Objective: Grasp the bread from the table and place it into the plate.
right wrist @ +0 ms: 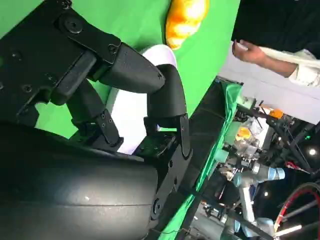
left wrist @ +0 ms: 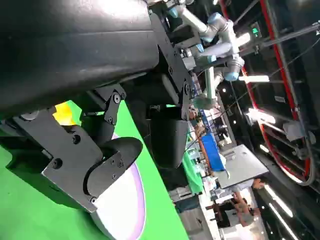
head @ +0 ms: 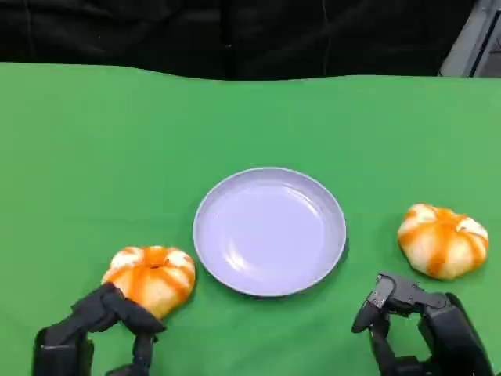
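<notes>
Bread shows twice on the green table point(head: 78, 125): one bun point(head: 151, 277) lies just left of the plate point(head: 269, 232), apart from its rim by a narrow strip of cloth, and a second bun point(head: 443, 240) lies to the plate's right with a wider gap, close to the picture's right edge. The lavender plate sits near the middle of the table, empty, its whole rim free. The left hand point(head: 98, 329) is at the near edge, its fingers point(head: 117, 307) close together and reaching up against the near side of the left bun; whether they touch it cannot be told, and nothing is held. The right hand point(head: 419, 321) rests below the right bun, fingers close together and curved downward, holding nothing, with open cloth between it and the bun. Green cloth lies bare from the plate to the table's far edge, where a dark backdrop point(head: 235, 35) begins. The right wrist view shows a person's hand point(right wrist: 250, 52) and light sleeve point(right wrist: 295, 62) beyond the table's edge.
</notes>
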You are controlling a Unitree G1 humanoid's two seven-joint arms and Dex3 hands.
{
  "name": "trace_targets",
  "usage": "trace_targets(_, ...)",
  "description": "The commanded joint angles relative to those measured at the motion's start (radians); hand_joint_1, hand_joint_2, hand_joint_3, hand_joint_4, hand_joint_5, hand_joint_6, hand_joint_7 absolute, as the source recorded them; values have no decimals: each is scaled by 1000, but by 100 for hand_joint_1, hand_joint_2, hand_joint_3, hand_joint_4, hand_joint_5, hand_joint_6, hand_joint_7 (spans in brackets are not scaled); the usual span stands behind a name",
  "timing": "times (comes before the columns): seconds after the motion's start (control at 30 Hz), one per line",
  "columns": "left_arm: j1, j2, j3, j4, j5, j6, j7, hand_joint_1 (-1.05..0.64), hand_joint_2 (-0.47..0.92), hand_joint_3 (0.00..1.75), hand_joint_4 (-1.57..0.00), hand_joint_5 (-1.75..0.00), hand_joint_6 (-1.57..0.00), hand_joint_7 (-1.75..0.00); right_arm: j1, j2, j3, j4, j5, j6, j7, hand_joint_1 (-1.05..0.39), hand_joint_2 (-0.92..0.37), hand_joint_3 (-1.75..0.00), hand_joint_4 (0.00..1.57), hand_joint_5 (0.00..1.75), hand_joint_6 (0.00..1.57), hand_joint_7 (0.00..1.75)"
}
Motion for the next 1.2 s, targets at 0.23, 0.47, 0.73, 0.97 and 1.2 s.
trace_targets(0.23, -3, 2, 11, 4, 4, -10, 7, -3, 39, 127, -82, -161, -82, -134, 0, -8, -2, -7, 13, -1, 0, -59, -30, -147, 90, 175, 83, 147)
trace_targets(0.47, -5, 3, 11, 8, 3, -13, 8, -4, 38, 128, -81, -161, -82, -134, 0, -6, -3, -7, 11, 0, -3, -59, -31, -146, 90, 175, 84, 147)
trace_targets(0.73, -4, 6, 3, 1, -22, -16, -4, -9, 62, 82, -78, -138, -80, -107, -3, -9, -3, 0, 8, -8, -5, -59, -32, -145, 88, 175, 83, 147)
trace_targets(0.97, -2, 3, 34, -24, 45, 2, 31, -11, 65, 67, -71, -116, -73, -69, 0, -8, -1, -7, 15, 1, 1, -58, -31, -144, 88, 175, 83, 147)
trace_targets(1.2, 22, -9, 94, -113, 235, 82, 130, -25, 82, 22, -77, -78, -79, -18, 3, -8, -1, -13, 20, 4, 3, -58, -32, -144, 88, 174, 83, 146)
